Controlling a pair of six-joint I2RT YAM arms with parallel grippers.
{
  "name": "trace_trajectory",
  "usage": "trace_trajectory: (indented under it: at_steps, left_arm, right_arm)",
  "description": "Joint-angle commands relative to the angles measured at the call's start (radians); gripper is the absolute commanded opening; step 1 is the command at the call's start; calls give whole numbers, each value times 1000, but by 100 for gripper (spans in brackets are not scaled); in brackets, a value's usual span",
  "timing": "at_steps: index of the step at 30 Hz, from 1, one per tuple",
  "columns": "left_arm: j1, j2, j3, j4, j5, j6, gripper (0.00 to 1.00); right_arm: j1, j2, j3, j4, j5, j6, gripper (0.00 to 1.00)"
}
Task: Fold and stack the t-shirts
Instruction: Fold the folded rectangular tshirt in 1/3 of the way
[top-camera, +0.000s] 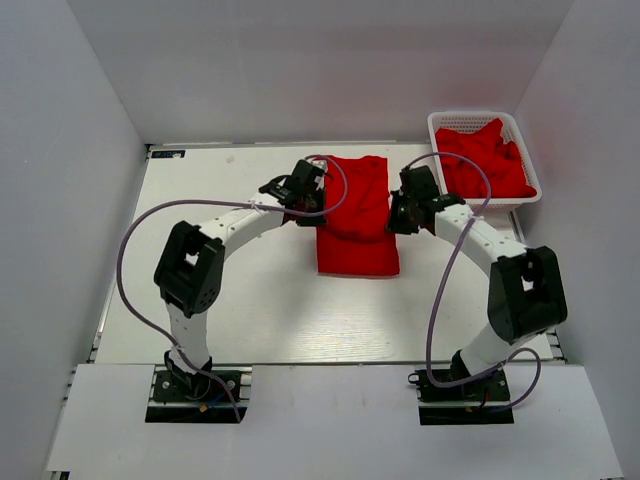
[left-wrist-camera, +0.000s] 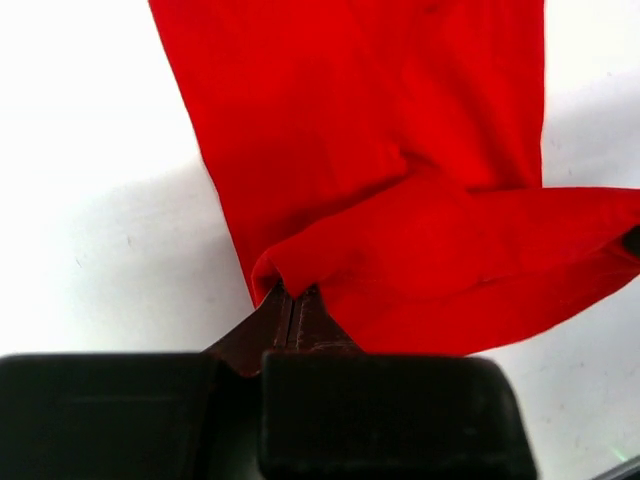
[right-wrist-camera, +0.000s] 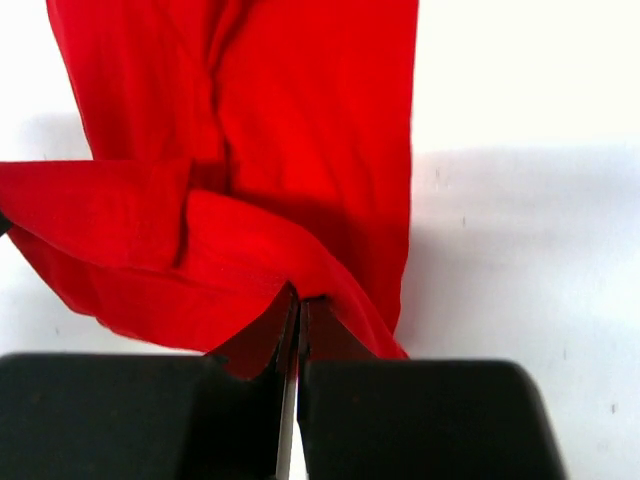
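We log left fingers (left-wrist-camera: 265, 335) and right fingers (right-wrist-camera: 262, 342) each pinching opposite side edges of the t-shirt (top-camera: 357, 235); long axis runs far-to-near across the table (top-camera: 250, 300).

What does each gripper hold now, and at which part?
Both hold one red t-shirt: the left gripper pinches a fold at its left side edge, the right gripper a fold at its right side edge.

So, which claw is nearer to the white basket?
Right. The right claw grips the t-shirt at its edge facing the basket; the left claw grips the opposite edge, farther away.
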Motion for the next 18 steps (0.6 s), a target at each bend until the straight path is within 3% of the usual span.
trace_trajectory:
  at_steps: [1, 16, 18]
  left_arm:
    - [28, 28, 56, 14, 47, 40, 0]
    - [95, 192, 166, 89, 109, 60, 0]
    - [104, 220, 210, 89, 118, 49, 1]
  right_arm:
    - [-24, 45, 73, 44, -19, -23, 0]
    - [-78, 258, 137, 216, -86, 65, 0]
    - [-88, 287, 171, 259, -108, 83, 14]
